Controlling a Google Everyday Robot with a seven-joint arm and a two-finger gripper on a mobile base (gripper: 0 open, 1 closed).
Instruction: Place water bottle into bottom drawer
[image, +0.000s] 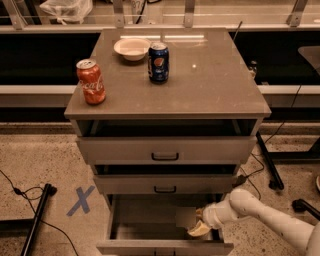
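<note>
Since the bottom drawer (142, 217) stands open with the water bottle (185, 218) low inside, just left of the gripper (199, 227), you cannot tell whether it is clamped or released. Retreat too soon and the bottle may drag out.

Claw (200, 227): inside bottom drawer (165, 247), right side; largely masked by white wrist (220, 214).
Water bottle (185, 217): faint clear smear just left, outline and label illegible, contact not discernible.
Arm (270, 220): cropped at right and lower edges.
Top drawer (165, 149), middle drawer (165, 184): interiors dark, contents hidden.
Pale bag (65, 7): cut by upper edge, contents unclear.
</note>
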